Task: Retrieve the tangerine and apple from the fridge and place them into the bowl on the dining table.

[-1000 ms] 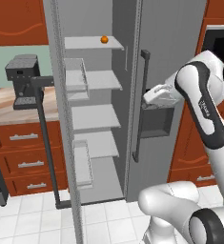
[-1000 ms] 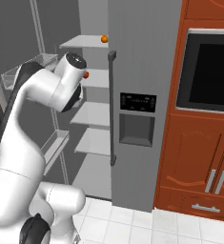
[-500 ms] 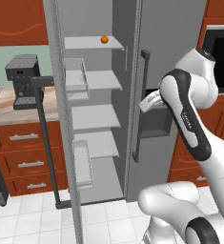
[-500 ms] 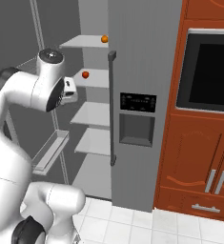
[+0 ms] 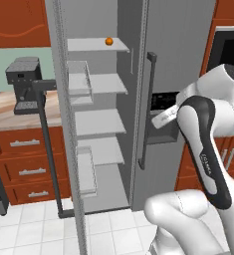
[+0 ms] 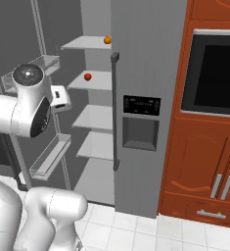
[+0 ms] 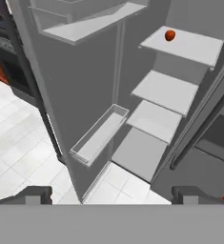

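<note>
Neither fruit fetched: small orange tangerine (image 6: 107,40) on the open grey fridge's (image 6: 148,63) top shelf edge, red apple (image 6: 87,77) below, gripper (image 7: 111,193) fingers wide and empty

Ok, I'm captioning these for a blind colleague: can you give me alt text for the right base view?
An open grey fridge shows white shelves, with the tangerine on the top shelf and the apple one shelf below. The white robot arm rises in the left foreground, and a dark built-in oven sits in red-brown cabinets on the right.

A grey coffee machine (image 5: 24,84) stands on the marbled worktop (image 5: 9,112) over silver-handled drawers (image 5: 25,157), and a black wall oven (image 6: 214,73) sits in red-brown cabinetry (image 6: 199,171).
</note>
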Robot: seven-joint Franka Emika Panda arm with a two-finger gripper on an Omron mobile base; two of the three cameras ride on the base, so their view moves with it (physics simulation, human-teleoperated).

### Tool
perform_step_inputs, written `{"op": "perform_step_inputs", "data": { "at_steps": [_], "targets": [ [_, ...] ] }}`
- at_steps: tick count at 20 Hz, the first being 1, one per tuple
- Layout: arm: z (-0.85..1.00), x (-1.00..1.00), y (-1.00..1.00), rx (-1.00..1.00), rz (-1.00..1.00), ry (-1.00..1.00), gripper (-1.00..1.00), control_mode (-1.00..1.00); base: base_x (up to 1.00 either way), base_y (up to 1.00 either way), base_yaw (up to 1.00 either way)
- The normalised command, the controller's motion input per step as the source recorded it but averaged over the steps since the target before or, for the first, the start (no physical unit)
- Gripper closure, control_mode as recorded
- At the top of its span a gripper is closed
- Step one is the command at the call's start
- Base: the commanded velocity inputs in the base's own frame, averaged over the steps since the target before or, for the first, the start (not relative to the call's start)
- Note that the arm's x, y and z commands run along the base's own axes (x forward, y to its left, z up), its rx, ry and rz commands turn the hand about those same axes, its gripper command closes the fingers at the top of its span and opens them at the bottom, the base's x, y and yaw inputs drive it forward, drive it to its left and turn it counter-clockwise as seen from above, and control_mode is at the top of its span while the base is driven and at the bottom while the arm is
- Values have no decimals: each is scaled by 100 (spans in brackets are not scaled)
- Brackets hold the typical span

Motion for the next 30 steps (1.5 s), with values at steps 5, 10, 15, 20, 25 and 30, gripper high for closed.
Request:
{"op": "perform_step_inputs", "data": {
  "at_steps": [5, 10, 15, 20, 25, 30],
  "targets": [
    [0, -23, 0, 0, -11, -21, -100, -100, 0, 0, 0],
    [0, 5, -4, 3, -7, -3, -100, -100, 0, 0, 0],
    [0, 0, 0, 0, 0, 0, -100, 100, 10, -10, 0],
    [0, 0, 0, 0, 0, 0, -100, 100, 22, -7, 0],
    [0, 0, 0, 0, 0, 0, -100, 100, 62, 0, 0],
    [0, 0, 0, 0, 0, 0, -100, 100, 50, 0, 0]
  ]
}}
